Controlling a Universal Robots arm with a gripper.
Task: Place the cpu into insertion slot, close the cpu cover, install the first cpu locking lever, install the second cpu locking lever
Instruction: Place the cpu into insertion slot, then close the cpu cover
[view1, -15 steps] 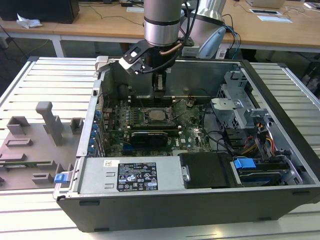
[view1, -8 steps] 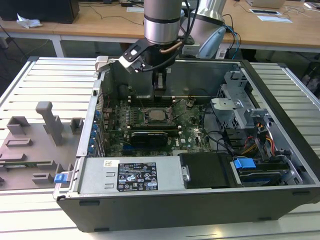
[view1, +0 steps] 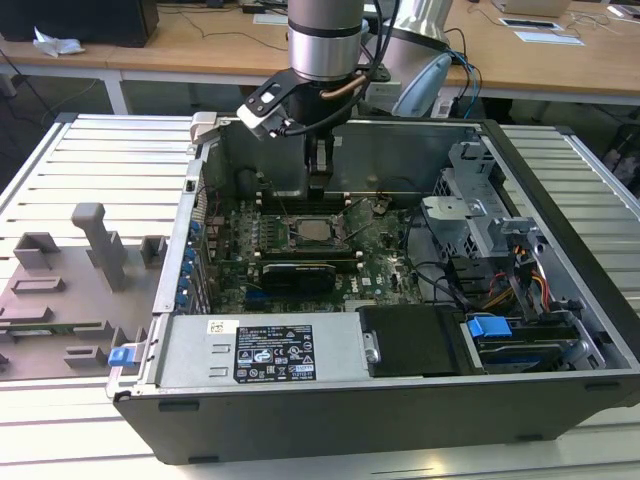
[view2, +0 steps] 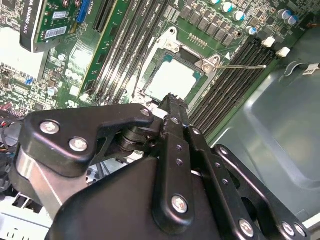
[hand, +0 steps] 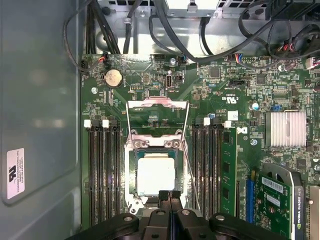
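The end effector (hand: 169, 194), fingers pinched together empty, hangs just beside the socketed cpu (hand: 156, 174)

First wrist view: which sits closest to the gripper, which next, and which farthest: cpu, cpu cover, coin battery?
1. cpu, seated, just off the gripper.
2. cpu cover, flipped open beyond the cpu.
3. coin battery, farther on past the cover.
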